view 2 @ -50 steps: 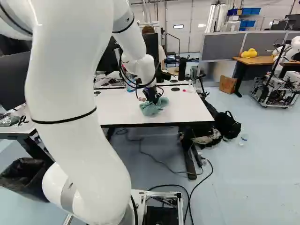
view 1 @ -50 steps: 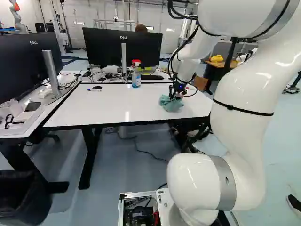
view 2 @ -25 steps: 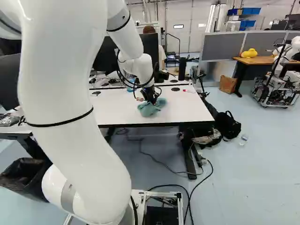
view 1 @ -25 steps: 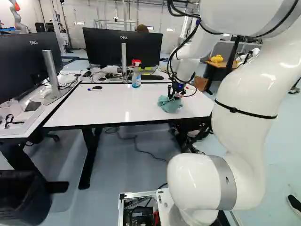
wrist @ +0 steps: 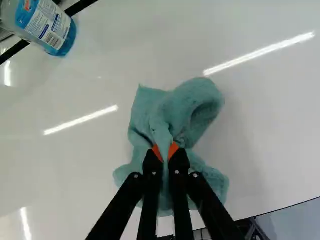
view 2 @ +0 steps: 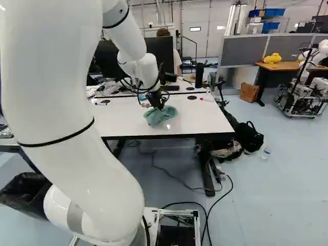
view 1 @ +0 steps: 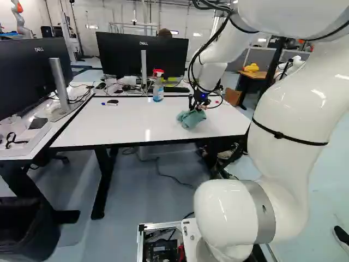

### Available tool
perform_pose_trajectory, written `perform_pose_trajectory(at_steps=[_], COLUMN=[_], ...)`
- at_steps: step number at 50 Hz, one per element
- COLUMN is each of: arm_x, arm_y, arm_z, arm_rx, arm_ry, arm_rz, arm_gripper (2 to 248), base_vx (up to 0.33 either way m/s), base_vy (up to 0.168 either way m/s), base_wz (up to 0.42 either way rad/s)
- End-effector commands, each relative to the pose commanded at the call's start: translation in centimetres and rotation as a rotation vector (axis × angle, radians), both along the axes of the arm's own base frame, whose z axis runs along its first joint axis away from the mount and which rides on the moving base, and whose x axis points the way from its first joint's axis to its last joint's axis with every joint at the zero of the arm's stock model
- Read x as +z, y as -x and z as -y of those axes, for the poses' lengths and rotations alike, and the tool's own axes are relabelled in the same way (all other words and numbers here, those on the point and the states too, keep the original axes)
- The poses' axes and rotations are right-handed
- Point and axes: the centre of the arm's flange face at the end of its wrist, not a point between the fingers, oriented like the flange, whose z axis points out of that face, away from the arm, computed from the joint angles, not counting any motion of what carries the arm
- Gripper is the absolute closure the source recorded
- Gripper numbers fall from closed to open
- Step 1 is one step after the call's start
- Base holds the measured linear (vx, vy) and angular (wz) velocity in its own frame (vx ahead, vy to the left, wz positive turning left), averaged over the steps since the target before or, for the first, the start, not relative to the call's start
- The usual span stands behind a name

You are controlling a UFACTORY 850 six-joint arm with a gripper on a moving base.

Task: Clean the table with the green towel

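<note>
Towel (wrist: 200,97) sits gripped in the hand (wrist: 165,151), bunched on the counter (view 1: 109,125), right of its middle in the left base view; the next stroke likely heads left there, passing nearer than the bottle (view 1: 158,91).

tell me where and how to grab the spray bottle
I'd grip the bottle around its body, below the spray head, coming level from the near side: it stands upright, and the monitor rises behind it. The jaws are shut on the towel, so they'd need to release that first.
</note>
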Motion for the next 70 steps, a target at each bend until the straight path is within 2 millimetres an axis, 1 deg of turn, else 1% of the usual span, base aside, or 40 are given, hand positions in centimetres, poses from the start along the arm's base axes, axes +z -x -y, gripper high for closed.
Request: perform_pose_trajectory(at_steps=[18, 35, 44, 70], arm_x=[0.0, 0.0, 0.0, 0.2], arm_y=[0.3, 2.1, 2.7, 2.6], arm_z=[-3.2, -5.8, -6.3, -6.3], arm_rx=[0.065, 0.118, 0.128, 0.128], arm_ry=[0.000, 0.000, 0.000, 0.000], arm_rz=[-0.001, -0.005, -0.006, -0.002], arm_gripper=[220, 220, 220, 220], base_vx=[0.000, 0.000, 0.000, 0.000], base_vy=[0.000, 0.000, 0.000, 0.000], base_wz=[0.000, 0.000, 0.000, 0.000])
